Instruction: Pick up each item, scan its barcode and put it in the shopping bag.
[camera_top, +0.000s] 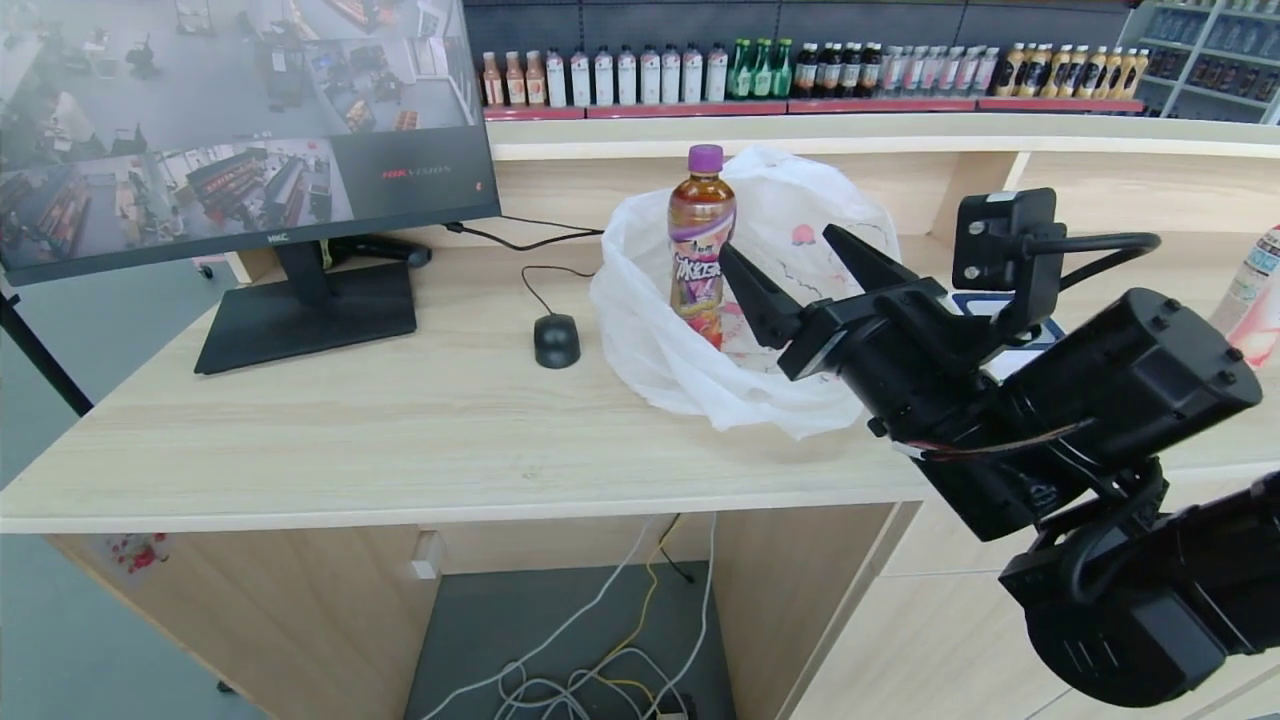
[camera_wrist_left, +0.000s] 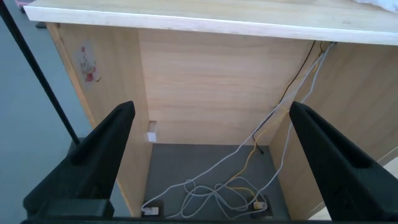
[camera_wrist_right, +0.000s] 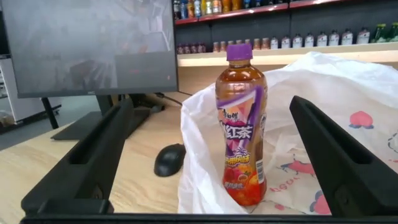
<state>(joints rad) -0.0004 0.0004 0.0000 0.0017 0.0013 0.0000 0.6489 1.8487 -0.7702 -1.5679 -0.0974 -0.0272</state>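
Sam: Right claw (camera_top: 778, 242) is closest to us from up top, big and black. Is it holding something?

Lia: No. Its two pointy fingers are spread wide with nothing in them. It hangs over the wooden counter (camera_top: 400, 420), just beside the shopping bag (camera_top: 650, 345).

Sam: Where is the bottle (camera_top: 700, 250)?

Lia: Standing straight up inside the bag, purple cap on top.

Sam: Would it be hard to lift?

Lia: A bit heavy, I think, because brown drink fills it up near the neck. It is round, smooth plastic with a shiny wrapper, so it could slip. The middle, on the wrapper, looks like the best spot to squeeze.

Sam: And the bag?

Lia: Thin, white, soft and crinkly. It flops, so it can't prop the bottle much. A bump could tip it.

Sam: What else?

Lia: A round black mouse (camera_top: 556, 340) and a flat screen (camera_top: 240, 130). A pale bottle (camera_top: 1250, 300) peeks in at the right edge.

Sam: What about the left wrist view?

Lia: Left claw (camera_wrist_left: 214, 155) is open wide too, and empty. It sits down low, facing smooth wood under the counter and tangled wires (camera_wrist_left: 211, 190) on the floor.

Sam: And the right wrist view?

Lia: The bottle stands ahead, lined up with the gap between the wide fingers, not touching them. The bag wraps around its bottom half.
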